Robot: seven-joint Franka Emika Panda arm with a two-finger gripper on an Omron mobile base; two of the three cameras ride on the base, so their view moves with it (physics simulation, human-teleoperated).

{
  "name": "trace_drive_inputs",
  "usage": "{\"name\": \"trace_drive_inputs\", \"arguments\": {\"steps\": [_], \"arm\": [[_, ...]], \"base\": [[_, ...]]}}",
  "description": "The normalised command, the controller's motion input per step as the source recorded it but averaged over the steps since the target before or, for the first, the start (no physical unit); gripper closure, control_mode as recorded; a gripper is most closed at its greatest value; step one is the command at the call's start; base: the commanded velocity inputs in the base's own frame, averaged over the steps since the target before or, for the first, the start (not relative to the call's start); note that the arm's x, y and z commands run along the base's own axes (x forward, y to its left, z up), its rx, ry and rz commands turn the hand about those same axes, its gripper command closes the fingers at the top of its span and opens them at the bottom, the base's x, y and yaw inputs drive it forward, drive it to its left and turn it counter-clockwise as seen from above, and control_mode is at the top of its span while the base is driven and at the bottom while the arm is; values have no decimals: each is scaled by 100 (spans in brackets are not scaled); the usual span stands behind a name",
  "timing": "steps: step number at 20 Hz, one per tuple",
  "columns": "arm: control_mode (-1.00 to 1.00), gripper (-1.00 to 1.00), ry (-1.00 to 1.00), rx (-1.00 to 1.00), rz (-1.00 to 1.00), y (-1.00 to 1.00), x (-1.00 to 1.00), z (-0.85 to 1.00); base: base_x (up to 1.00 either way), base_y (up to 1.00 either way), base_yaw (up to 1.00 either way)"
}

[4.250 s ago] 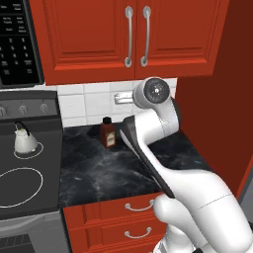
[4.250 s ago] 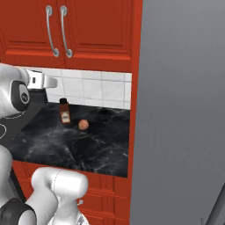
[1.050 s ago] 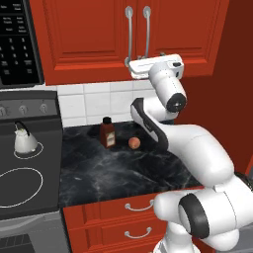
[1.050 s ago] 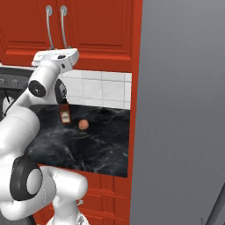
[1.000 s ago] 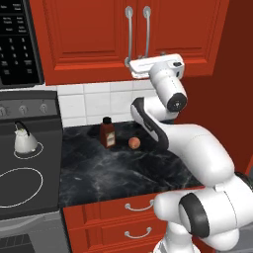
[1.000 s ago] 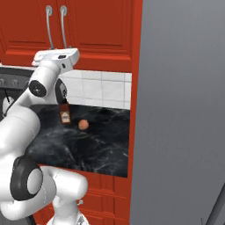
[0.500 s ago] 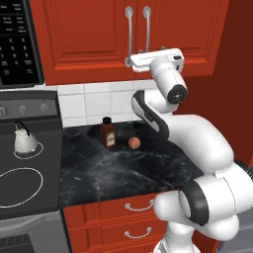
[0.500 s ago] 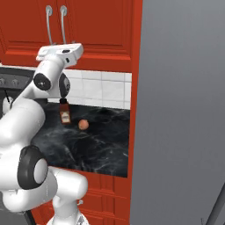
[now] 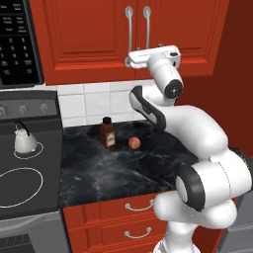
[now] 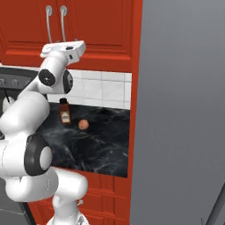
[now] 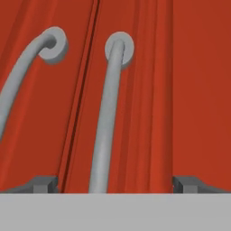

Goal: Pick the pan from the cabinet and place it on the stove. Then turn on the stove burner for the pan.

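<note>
Hand view: the right-hand bar handle (image 11: pixel 107 122) of the cabinet (image 11: pixel 189 90) runs up between the two dark tips of the end effector (image 11: pixel 115 182), w/ the jaws spread wide to either side and nothing clamped yet. The pan itself is presumably behind the closed doors, so its exact spot inside can't be told. Judged from the task, it should be stiff metal, moderately heavy & front-loaded; the long thin handle looks like the likely hold, taken close to the bowl to limit droop. The door handle is a rigid, smooth silver bar, prob. slippery, best taken mid-length or low for leverage on the hinge.

Left base view: the end effector (image 9: pixel 129 61) sits at the lower end of the right door's handle (image 9: pixel 147 27), up against the cabinet (image 9: pixel 89 34) face, just beside the left door's handle (image 9: pixel 129 27). Below on the tabletop (image 9: pixel 113 168) stand a brown bottle (image 9: pixel 107 132) and a small reddish fruit (image 9: pixel 134 143), near each other. Further left, the stove (image 9: pixel 22 178) carries a white kettle (image 9: pixel 24 140) on its back ring; the front ring is free, well apart from the arm. A black microwave (image 9: pixel 17 42) hangs above.
</note>
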Motion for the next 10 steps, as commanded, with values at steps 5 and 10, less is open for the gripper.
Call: {"name": "trace_drive_inputs", "arguments": {"steps": [5,10], "arm": [[-100,-100,0,0,0,11,28,0],[-100,-100,0,0,0,14,32,0]], "base": [[0,0,0],[0,0,0]]}}
